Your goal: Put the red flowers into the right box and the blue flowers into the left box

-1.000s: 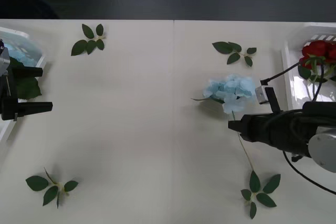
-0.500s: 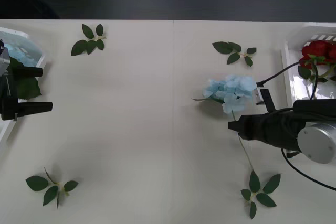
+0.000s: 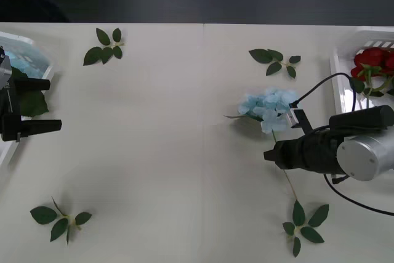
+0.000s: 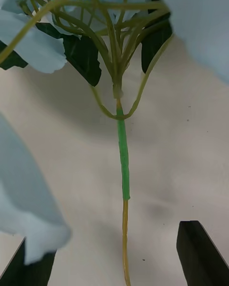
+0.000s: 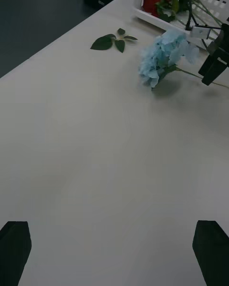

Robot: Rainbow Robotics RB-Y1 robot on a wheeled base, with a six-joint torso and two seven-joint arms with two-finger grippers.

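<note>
Right wrist view gives you the right gripper spread astride the blue flower's stem, low over the cream table, while your front view adds red flowers in the right box.

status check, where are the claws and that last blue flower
Right claw open, straddling blue flower stem on table. Left claw open, parked by left box. Nothing blocking.
</note>
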